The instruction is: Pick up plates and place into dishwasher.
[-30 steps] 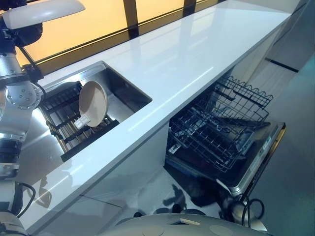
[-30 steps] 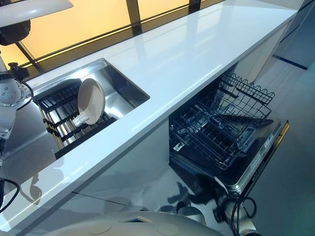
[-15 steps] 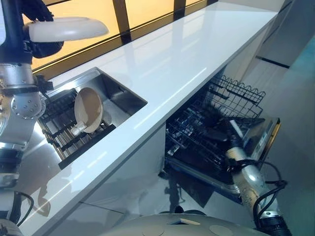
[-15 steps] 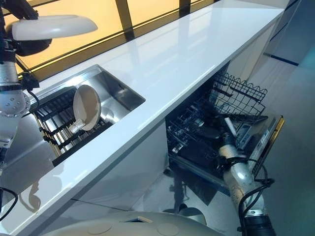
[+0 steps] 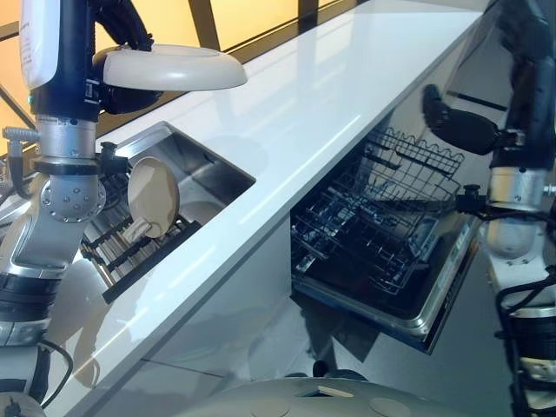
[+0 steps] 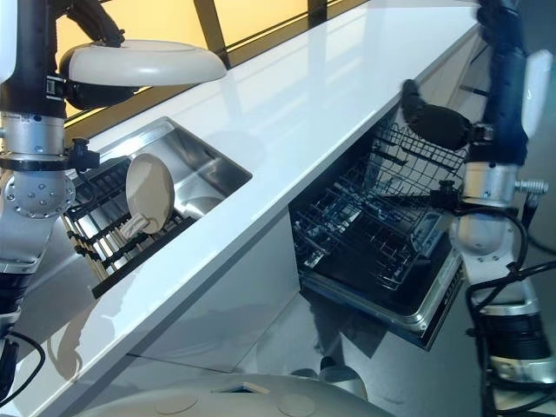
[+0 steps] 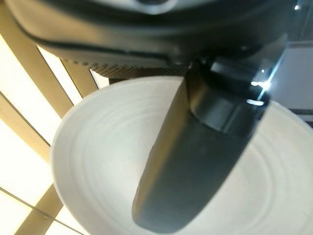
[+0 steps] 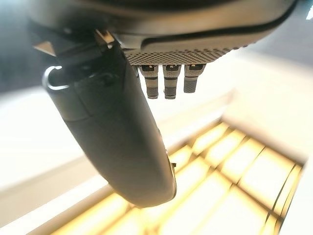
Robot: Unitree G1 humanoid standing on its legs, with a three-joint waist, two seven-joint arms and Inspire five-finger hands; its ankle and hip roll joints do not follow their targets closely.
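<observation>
Left robot hand pinches a cream plate, seemingly level, above the sink.

A kitchen: a long white surface with a steel sink set into it, and an open dishwasher beneath its front edge, wire racks pulled out.

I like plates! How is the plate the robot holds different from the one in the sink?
The held plate is up in the air, lying flat; the sink plate stands on edge in the black rack. The left hand grips the held plate; nothing touches the sink plate. Both are round and cream-coloured.
</observation>
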